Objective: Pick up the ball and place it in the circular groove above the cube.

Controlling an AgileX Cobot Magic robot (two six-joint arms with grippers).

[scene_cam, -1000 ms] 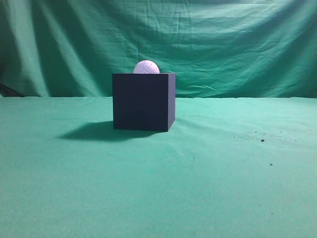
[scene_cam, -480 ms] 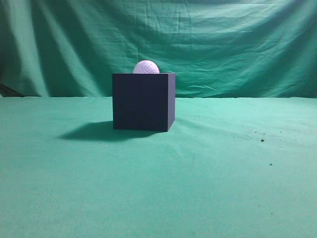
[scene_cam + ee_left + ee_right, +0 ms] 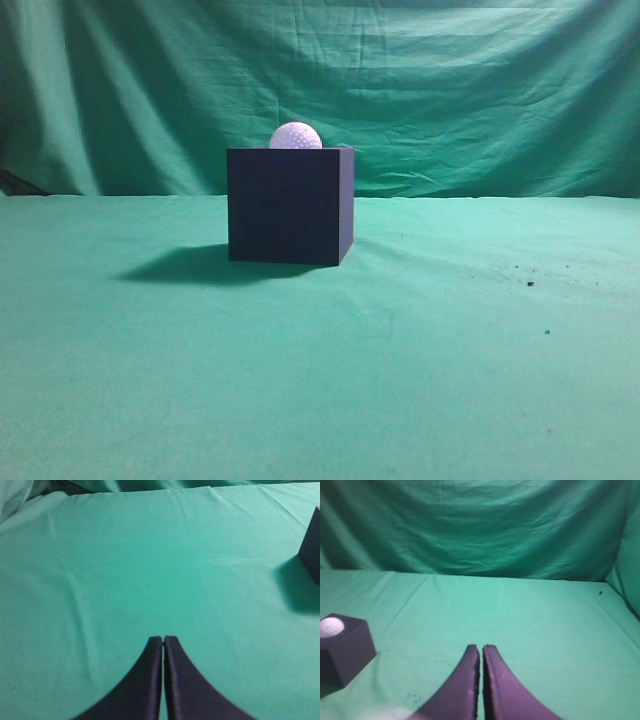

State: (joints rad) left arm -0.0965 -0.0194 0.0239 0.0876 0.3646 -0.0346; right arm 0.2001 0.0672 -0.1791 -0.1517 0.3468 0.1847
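The dark cube stands on the green cloth in the middle of the exterior view. The white dimpled ball sits on the cube's top, its lower part sunk below the top edge. The right wrist view shows the cube at far left with the ball in its top. The left wrist view shows only a corner of the cube at the right edge. My left gripper is shut and empty above bare cloth. My right gripper is shut and empty, well right of the cube. Neither gripper shows in the exterior view.
Green cloth covers the table and hangs as a backdrop behind it. The cube's shadow falls to its left. A few dark specks lie on the cloth at right.
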